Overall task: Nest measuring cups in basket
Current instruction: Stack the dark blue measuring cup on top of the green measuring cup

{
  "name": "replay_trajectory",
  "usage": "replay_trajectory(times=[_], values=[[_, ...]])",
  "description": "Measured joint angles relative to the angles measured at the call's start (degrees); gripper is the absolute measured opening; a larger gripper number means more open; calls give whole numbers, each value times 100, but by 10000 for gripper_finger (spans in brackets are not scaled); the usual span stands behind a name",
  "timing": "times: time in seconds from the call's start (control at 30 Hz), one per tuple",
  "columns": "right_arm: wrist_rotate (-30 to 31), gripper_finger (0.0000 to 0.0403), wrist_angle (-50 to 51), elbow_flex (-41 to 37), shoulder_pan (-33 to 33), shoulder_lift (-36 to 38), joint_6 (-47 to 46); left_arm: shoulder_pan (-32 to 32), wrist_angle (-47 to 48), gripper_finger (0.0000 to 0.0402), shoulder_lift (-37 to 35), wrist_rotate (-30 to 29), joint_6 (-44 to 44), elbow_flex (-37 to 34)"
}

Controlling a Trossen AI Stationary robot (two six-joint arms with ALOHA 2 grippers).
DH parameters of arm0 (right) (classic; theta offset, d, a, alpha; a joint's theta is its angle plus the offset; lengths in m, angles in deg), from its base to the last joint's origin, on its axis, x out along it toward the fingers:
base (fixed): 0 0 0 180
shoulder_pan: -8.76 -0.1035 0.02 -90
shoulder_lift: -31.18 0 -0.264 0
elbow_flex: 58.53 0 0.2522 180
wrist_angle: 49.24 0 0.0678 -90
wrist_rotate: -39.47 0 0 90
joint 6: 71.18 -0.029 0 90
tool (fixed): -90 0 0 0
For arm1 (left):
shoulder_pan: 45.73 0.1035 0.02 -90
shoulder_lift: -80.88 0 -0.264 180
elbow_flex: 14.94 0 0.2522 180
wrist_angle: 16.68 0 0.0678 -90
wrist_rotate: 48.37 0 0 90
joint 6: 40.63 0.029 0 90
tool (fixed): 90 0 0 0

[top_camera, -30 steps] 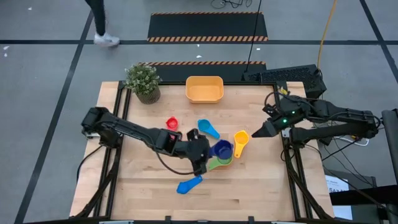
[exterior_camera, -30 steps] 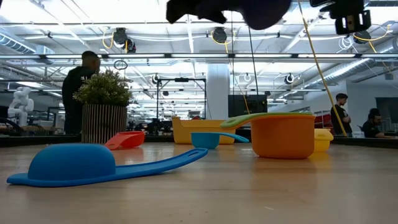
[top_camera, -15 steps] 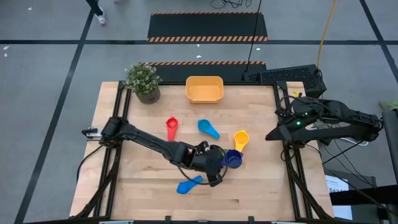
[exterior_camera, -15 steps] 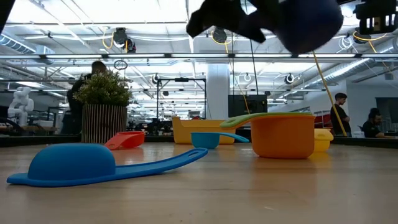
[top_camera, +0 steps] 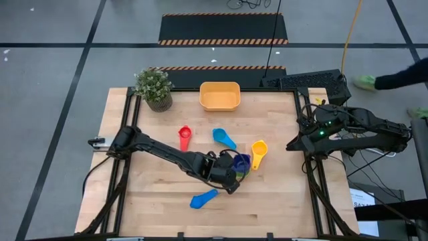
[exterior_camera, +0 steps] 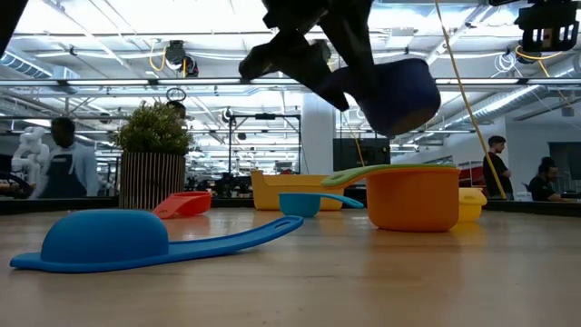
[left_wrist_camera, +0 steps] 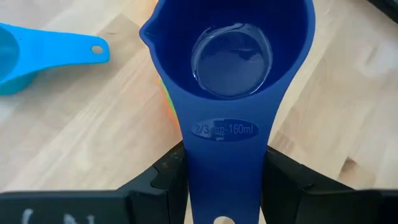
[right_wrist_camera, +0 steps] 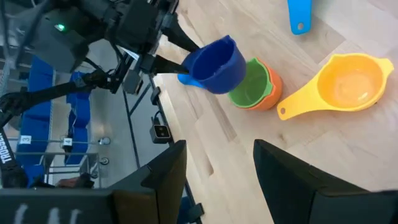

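Dark blue plastic, the measuring cup hangs at frame centre in the left gripper, clamped by its flat handle over the green cup nested in the orange cup. It looks light, stiff and slick; the handle is the sensible hold. The basket, upper centre, is empty. The right gripper waits parted at right.
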Motion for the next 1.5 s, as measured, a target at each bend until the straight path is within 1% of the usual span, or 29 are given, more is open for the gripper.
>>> replay_trajectory(times=[0.07, 0.23, 0.57, 0.63, 0.9, 1.0, 1.13, 1.37, 1.43, 1.5], values=[[0, 181, 14, 0, 0, 4, 3, -32, -218, 145, 44, -8, -197, 7], [-3, 181, 20, 0, 0, 11, 121, -105, -176, 150, 190, -37, -570, 6], [11, 181, 33, 0, 0, 11, 193, -111, -200, 151, 460, -65, -681, -7], [11, 181, 31, 0, 0, 11, 193, -104, -374, 151, 509, -79, -705, 9], [11, 181, 35, 0, -2, 11, 193, -98, -364, 152, 594, 16, -771, 2], [12, 181, 34, 0, 0, 11, 214, -100, -336, 154, 594, -92, -881, 2], [24, 181, 35, 0, 0, 11, 215, -104, -302, 175, 594, -186, -1063, 2], [27, 181, 35, 0, 0, 11, 215, -102, -281, 237, 594, -185, -1076, 2], [26, 181, 35, 0, 0, 11, 234, -99, -290, 252, 594, -70, -1142, 2], [24, 181, 35, 0, 0, 11, 267, -82, -327, 263, 594, 216, -1292, 2]])
